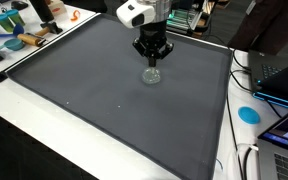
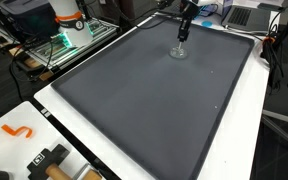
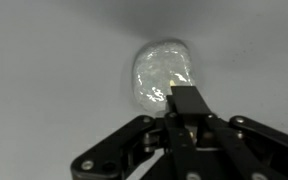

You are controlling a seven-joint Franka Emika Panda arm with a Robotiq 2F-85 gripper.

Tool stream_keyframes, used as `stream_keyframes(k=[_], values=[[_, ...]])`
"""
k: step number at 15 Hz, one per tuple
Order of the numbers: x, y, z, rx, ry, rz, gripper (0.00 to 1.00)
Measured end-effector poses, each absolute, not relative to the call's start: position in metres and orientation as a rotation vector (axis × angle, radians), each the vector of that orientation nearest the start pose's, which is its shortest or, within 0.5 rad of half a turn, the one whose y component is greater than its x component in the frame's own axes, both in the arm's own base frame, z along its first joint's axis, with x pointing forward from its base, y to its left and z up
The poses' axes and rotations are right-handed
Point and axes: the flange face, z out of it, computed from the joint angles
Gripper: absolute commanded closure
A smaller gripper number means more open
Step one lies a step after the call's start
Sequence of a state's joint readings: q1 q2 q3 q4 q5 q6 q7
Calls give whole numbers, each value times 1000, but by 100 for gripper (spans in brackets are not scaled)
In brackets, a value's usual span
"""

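the white table (image 1: 24, 130) carries a big grey mat (image 1: 104, 95), which fills most of both exterior views. over the far part of this mat the arm (image 1: 134, 13) hangs down with its gripper (image 1: 152, 58). in the wrist view the two fingers are nearly closed. a small clear lump (image 3: 162, 75) lies on the mat just under the fingertips; if they touch it, i cannot tell
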State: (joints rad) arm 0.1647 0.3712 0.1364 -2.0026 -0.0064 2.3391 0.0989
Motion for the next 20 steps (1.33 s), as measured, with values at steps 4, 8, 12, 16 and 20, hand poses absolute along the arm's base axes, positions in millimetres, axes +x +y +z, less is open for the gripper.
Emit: stream_keyframes(k=[4, 8, 12, 16, 20], values=[[578, 176, 266, -3088, -305, 68, 97], [579, 176, 265, -3088, -304, 71, 97], [579, 175, 265, -3088, -303, 71, 97], [579, 175, 265, -3088, -302, 70, 97], [580, 175, 269, -3086, -308, 58, 97]])
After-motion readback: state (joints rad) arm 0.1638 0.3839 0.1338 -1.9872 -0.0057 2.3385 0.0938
